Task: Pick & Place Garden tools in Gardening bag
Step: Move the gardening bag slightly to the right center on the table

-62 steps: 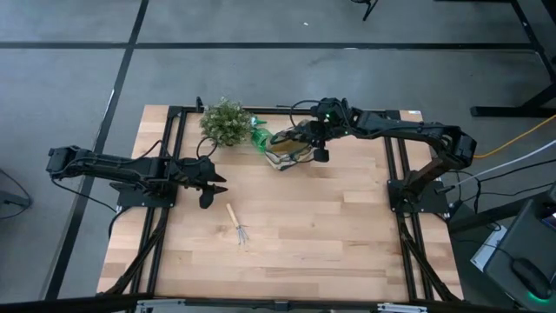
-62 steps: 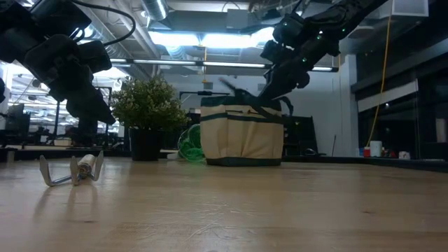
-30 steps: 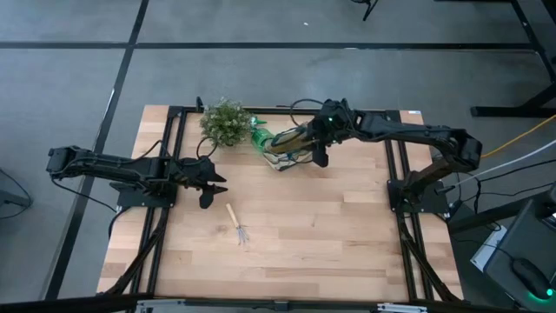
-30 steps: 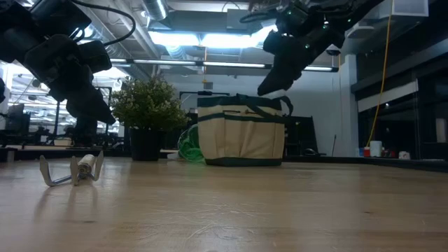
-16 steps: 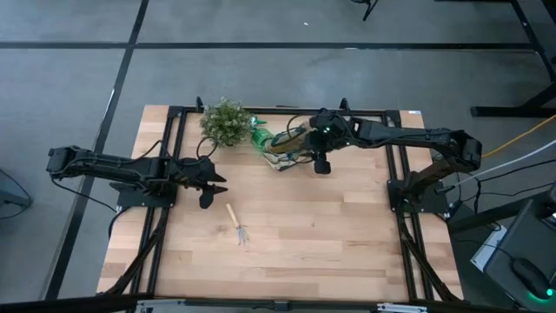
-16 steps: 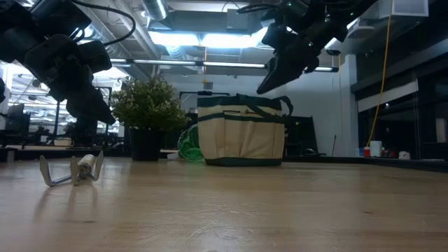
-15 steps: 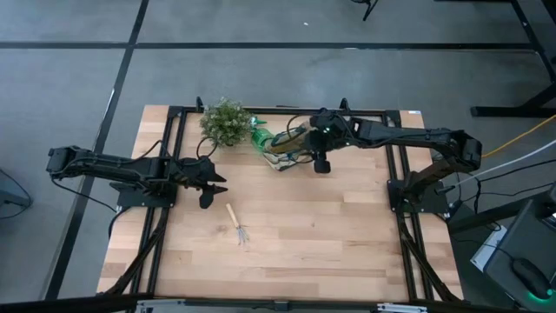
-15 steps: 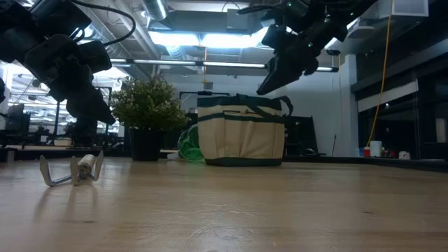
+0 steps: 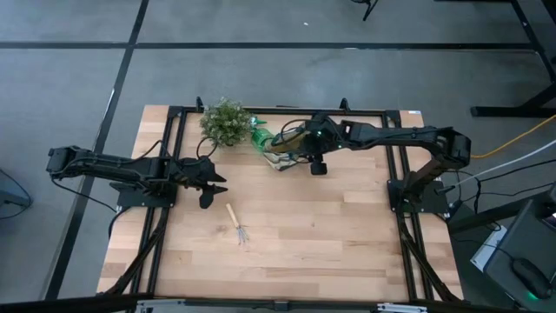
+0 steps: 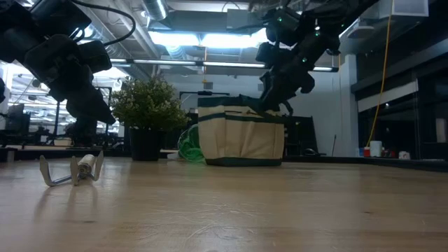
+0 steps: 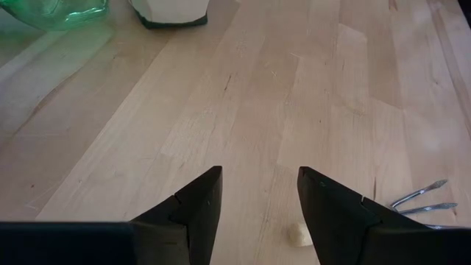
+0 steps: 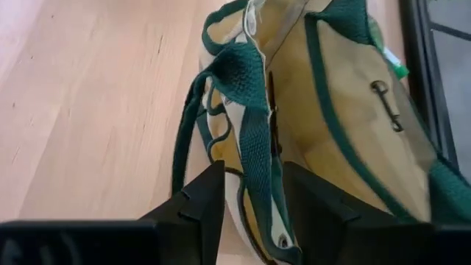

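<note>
The beige gardening bag (image 9: 282, 149) with dark green trim stands upright on its base at the table's far middle. My right gripper (image 9: 317, 165) hangs open at its top edge (image 10: 274, 98); the bag's green handle strap (image 12: 246, 110) runs between its fingers. A wood-handled mini rake (image 9: 236, 224) lies flat on the table nearer the front. My left gripper (image 9: 213, 184) waits open and empty above the table's left side, with the rake's tines (image 11: 419, 202) off to its right, toward the table's front. A bright green plastic tool (image 9: 261, 135) lies on the table against the bag's left side. My right gripper comes slanting down from the table's right side, with one finger (image 12: 199, 202) on either side of the bag's handle strap and rim (image 12: 257, 169). Whether the fingers touch the strap I cannot tell. The bag stands on the table.
A bushy potted plant (image 9: 224, 122) stands at the far left, close beside the green tool and the bag. Black frame rails (image 9: 169, 156) run along the table's left, right and far sides. Bare wood lies in the middle and at the near right.
My right gripper has come down from above the bag toward its top edge, shifting a little toward the table's front, and has rolled about its own line. The bag, the rake and the green tool have stayed where they were.
</note>
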